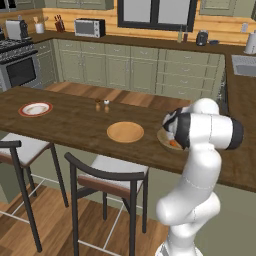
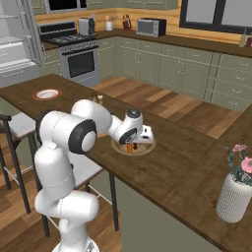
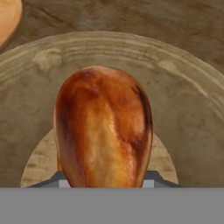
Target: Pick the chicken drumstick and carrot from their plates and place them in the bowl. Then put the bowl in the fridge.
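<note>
The chicken drumstick (image 3: 103, 131) I hold has a clear way down into the bowl (image 3: 188, 109); the counter (image 1: 70, 122) is open to my left; the tan plate (image 1: 125, 132) sits near the bowl

Bowl (image 2: 145, 146) sits on counter (image 2: 187, 162); drumstick (image 3: 103, 129) hangs over bowl interior. Tan plate (image 1: 125, 132) lies left of bowl; rimmed plate (image 1: 35, 109) far left.
</note>
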You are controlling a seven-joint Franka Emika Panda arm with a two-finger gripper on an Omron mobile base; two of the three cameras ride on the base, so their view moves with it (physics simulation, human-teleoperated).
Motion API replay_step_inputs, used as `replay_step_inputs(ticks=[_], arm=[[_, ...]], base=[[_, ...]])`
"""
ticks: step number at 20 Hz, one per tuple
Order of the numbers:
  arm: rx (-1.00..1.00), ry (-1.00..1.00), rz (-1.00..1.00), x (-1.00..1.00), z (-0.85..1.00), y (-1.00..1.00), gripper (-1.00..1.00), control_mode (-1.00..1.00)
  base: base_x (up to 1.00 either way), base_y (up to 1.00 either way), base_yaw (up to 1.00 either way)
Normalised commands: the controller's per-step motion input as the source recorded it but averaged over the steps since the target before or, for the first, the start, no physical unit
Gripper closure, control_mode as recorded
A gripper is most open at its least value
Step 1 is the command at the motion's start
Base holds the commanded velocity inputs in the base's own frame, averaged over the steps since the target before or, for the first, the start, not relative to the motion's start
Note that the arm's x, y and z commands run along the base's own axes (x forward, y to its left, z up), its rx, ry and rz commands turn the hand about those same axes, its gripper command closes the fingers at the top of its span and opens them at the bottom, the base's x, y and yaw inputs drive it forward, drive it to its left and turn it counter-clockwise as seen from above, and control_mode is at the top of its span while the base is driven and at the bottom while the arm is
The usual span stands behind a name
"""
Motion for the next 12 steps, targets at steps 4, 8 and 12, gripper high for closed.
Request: replay_step_inputs(ticks=[4, 8, 12], arm=[[0.00, 0.00, 0.04, 0.22, -0.09, -0.08, -1.00, -1.00], [0.00, -0.01, 0.00, -0.15, 0.06, 0.00, -1.00, -1.00], [0.00, -0.03, 0.00, -0.36, 0.21, 0.03, -1.00, -1.00]], base=[[0.00, 0.00, 0.00], [0.00, 0.00, 0.00], [0.00, 0.00, 0.00]])
